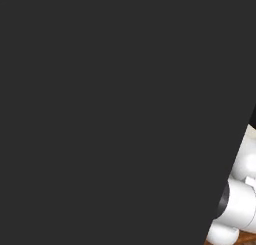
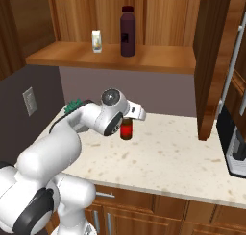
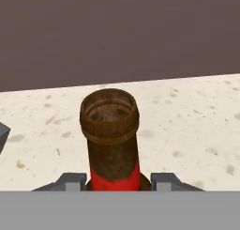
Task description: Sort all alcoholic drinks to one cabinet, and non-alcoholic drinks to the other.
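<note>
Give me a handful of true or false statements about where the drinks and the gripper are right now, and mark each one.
1. The small white carton and the tall dark purple bottle stand on the open wooden cabinet shelf. True.
2. The brown glass bottle with a red label lies on its side. False: it stands upright on the speckled stone counter.
3. The gripper has a finger on each side of the brown bottle's neck. True.
4. The purple bottle is left of the carton in the right base view. False: it stands to the carton's right.
5. The brown bottle is already on the shelf. False: it is on the counter below.
</note>
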Available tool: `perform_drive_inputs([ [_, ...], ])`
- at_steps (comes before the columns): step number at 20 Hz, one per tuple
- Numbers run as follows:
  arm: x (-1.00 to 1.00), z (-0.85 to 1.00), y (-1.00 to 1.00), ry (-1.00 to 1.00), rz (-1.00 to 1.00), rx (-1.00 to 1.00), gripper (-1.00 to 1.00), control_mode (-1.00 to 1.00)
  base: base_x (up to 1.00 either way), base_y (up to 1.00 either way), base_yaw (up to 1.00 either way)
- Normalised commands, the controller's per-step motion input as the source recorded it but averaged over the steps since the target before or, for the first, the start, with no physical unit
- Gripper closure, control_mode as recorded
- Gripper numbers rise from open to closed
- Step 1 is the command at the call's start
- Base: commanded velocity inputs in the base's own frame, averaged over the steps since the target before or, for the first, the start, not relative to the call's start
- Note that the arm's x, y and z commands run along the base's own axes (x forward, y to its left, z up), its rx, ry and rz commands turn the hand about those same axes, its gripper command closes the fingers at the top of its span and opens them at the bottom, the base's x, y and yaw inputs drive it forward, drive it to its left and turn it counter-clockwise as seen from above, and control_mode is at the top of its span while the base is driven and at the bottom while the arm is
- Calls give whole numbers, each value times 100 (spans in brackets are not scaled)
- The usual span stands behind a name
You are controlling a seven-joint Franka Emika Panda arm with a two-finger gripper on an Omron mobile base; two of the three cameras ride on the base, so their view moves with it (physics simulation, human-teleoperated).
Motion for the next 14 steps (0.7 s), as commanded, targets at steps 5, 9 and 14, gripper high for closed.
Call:
perform_drive_inputs([
  [5, -9, 9, 3, 2, 0, -1, 100, -100, 0, 0, 0],
  [9, -6, 2, 4, 0, 0, -2, 100, -100, 0, 0, 0],
  [14, -2, 0, 2, -6, 0, -2, 100, -100, 0, 0, 0],
])
